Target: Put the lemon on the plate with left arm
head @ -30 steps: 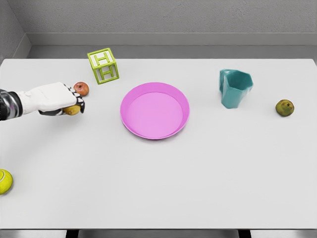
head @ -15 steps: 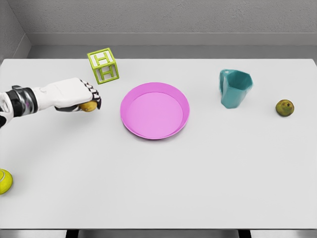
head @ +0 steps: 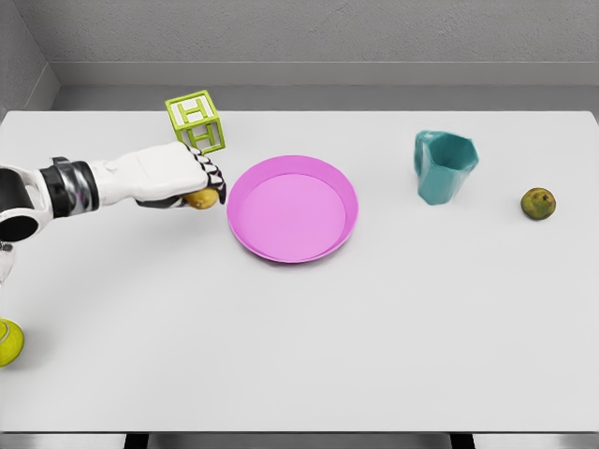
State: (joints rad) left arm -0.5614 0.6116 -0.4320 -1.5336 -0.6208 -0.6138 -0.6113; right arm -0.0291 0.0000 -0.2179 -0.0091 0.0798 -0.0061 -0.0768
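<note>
My left hand (head: 208, 188) reaches in from the left, fingers curled around the small yellow lemon (head: 199, 198), which peeks out beneath them. It hovers just left of the pink plate (head: 292, 210), close to the plate's left rim. The plate has nothing on it. My right arm is out of the picture.
A green letter block (head: 195, 122) stands right behind the hand. A teal cup (head: 445, 166) and a brownish-green fruit (head: 538, 203) are at the right. A yellow-green ball (head: 7, 341) lies at the left edge.
The left hand has carried the lemon rightward, from beside a small red apple to the plate's left rim. The apple is now hidden behind the arm.
</note>
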